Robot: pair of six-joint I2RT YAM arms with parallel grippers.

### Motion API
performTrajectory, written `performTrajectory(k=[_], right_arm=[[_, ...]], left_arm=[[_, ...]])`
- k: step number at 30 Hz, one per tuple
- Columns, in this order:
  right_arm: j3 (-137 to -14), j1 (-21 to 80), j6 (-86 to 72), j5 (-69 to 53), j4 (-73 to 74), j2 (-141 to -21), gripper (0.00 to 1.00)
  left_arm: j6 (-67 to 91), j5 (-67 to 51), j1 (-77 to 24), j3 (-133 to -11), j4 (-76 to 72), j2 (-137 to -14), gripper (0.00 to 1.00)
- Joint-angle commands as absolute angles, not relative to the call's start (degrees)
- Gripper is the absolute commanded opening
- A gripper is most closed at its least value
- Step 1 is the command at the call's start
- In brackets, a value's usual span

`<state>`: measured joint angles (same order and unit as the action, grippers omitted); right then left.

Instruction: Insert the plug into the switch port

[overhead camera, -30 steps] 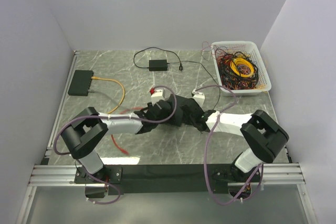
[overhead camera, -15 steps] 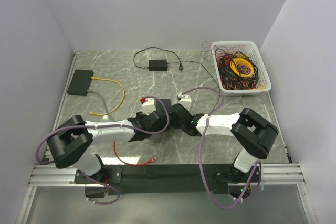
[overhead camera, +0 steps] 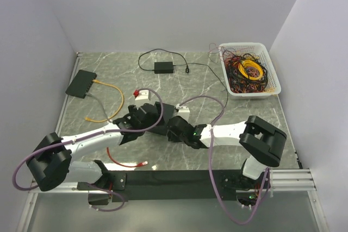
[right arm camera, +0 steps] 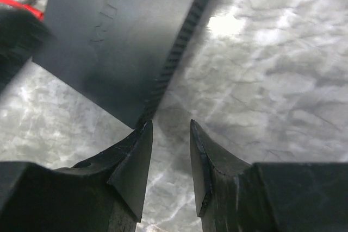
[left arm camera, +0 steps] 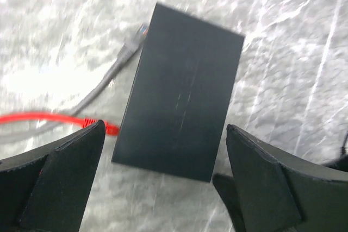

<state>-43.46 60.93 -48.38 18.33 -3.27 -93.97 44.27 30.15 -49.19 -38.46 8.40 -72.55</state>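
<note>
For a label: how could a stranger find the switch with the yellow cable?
Look at the left edge of the marble table, toward the back. The switch is the flat black box there. Unlike the smaller black adapter at back centre, a yellow cable runs from it.

grey marbled table [overhead camera: 109,66] carries a black switch [overhead camera: 80,84] far left, its yellow cable [overhead camera: 122,95], an adapter [overhead camera: 163,67] at back, a white basket [overhead camera: 255,94] right, a red cable [overhead camera: 128,164] in front, and a black box [left arm camera: 179,118], maybe another switch.
</note>
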Motion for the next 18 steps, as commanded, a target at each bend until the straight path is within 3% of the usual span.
performTrajectory(k=[1, 7, 11, 18], right_arm=[[-41.7, 61.0, -49.4, 23.2, 3.1, -89.4, 0.41], [-37.5, 58.6, -50.6, 34.4, 16.5, -74.7, 0.41], [-33.4, 49.8, -48.4, 30.8, 18.3, -65.9, 0.40], [-38.1, 42.2, -47.4, 25.1, 20.1, -71.4, 0.43]], left_arm=[[38.7, 25.4, -45.6, -36.8, 1.6, -71.0, 1.00], [37.9, 20.4, -42.3, -34.5, -3.3, -69.8, 0.99], [39.1, 17.0, -42.5, -32.7, -6.2, -68.7, 0.99], [43.5, 23.1, -51.8, -33.0, -3.5, -71.4, 0.99]])
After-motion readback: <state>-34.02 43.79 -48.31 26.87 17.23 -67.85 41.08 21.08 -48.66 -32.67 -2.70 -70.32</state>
